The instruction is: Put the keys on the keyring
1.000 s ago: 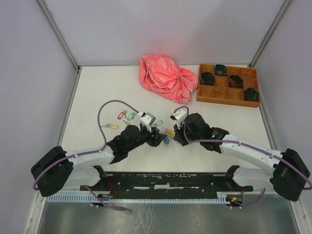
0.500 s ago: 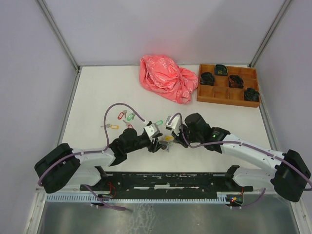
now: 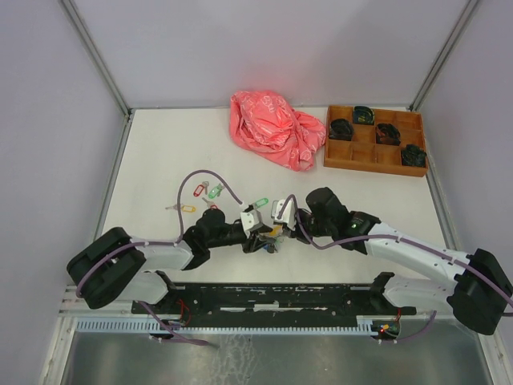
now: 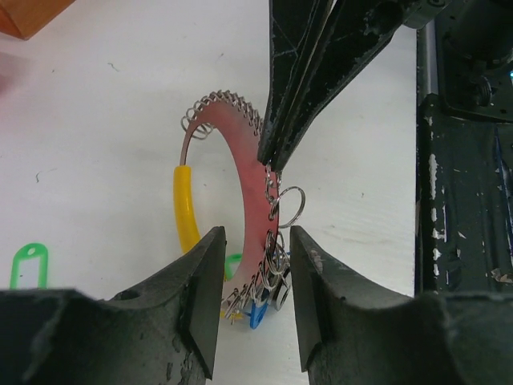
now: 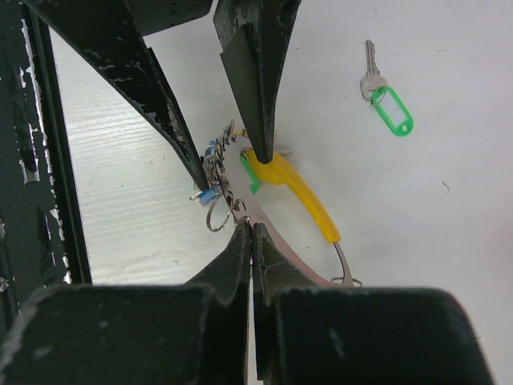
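The keyring (image 4: 255, 204) stands on edge at the front middle of the white table (image 3: 160, 152), caught between the two arms. It is a flat metal loop edged with wire coils, with a smooth yellow band (image 4: 185, 204) along one side. The right gripper (image 5: 252, 228) is pinched tight on the bare metal side. The left gripper (image 4: 256, 237) has its fingers (image 4: 204, 305) apart, straddling the ring's lower end; whether they press on it I cannot tell. Two tags hang in the cluster there, a blue tag (image 4: 256, 314) and a green one half hidden (their keys are lost among the small split rings).

Five loose keys lie on the table. A green-tagged key (image 3: 260, 202) is just behind the grippers. Further left are a second green key (image 3: 215, 191), two red-tagged keys (image 3: 200, 190) and a yellow-tagged key (image 3: 186, 208), beneath the arc of a lilac cable (image 3: 186, 178).

Well behind sit one crumpled pink plastic bag (image 3: 272, 128) and one wooden divided tray (image 3: 361, 152) holding four black bundles (image 3: 389, 132), each in its own compartment.
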Tool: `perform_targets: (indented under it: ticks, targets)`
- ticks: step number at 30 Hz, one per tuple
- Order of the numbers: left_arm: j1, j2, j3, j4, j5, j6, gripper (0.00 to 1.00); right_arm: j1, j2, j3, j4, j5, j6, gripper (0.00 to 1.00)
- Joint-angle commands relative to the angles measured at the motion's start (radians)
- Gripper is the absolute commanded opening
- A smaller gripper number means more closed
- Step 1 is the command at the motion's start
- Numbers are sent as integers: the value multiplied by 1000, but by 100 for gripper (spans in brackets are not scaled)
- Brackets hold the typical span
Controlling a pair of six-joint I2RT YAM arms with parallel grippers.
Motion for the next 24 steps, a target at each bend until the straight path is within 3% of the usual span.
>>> perform_targets:
  ticks: [1,20,24]
  targets:
    - [9,26,57,53,78,51,43,2,3,10,60,-60,-52,1]
    - [31,84,93,78,197,-8,31,2,54,34,65,-97,-74,1]
    - [33,97,104,76,210,-13,24,2,56,34,70,-105,-77,1]
